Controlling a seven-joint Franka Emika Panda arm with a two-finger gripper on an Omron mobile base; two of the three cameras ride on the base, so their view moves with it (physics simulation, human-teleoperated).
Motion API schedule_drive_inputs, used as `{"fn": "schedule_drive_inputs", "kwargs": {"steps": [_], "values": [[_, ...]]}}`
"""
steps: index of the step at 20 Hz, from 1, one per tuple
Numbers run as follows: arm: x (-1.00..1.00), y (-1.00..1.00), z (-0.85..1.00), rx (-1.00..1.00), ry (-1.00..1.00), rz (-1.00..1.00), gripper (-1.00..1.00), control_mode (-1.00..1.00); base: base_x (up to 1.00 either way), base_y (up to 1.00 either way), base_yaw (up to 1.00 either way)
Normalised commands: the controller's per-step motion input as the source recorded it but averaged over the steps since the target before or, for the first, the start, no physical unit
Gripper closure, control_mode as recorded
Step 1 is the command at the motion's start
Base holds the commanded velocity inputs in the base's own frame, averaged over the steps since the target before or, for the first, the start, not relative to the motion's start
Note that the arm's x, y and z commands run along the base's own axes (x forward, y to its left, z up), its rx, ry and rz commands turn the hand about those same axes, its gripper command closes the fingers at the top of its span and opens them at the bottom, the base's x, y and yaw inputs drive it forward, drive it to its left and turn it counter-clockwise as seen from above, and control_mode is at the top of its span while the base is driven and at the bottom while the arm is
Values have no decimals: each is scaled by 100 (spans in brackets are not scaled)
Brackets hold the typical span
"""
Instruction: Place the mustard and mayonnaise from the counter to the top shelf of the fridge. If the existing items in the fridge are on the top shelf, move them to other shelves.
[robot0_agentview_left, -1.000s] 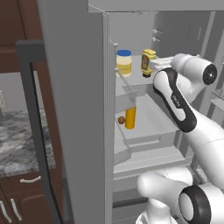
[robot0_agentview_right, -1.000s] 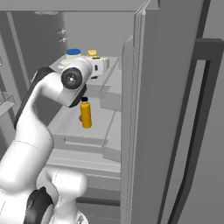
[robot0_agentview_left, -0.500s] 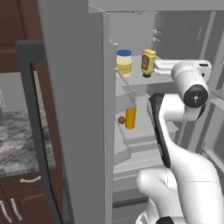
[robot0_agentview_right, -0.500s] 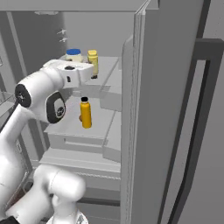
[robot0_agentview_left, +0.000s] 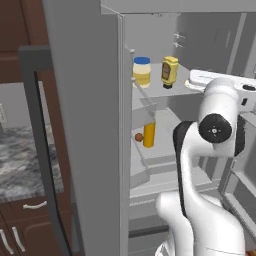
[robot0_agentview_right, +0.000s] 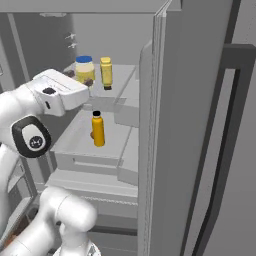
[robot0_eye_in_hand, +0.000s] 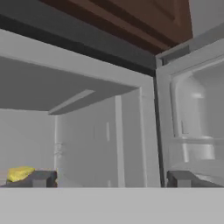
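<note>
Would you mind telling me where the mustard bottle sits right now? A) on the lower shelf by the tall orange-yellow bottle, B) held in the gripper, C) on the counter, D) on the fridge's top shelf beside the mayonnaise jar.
D: the mustard stands upright on the top shelf next to the mayonnaise.

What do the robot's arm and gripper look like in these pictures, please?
The arm is made of glossy white rounded links, with dark grey bands at the joints and round dark joint caps that carry a small pale mark. The hand is a white boxy block. The gripper has two small, dark grey, squarish finger tips. No loose cables can be seen.
</note>
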Motion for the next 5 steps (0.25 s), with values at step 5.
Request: {"fn": "schedule_drive_inputs", "kwargs": {"steps": [5], "values": [[-100,-99,0,12,-1,2,-100,-100,0,0,0]]}}
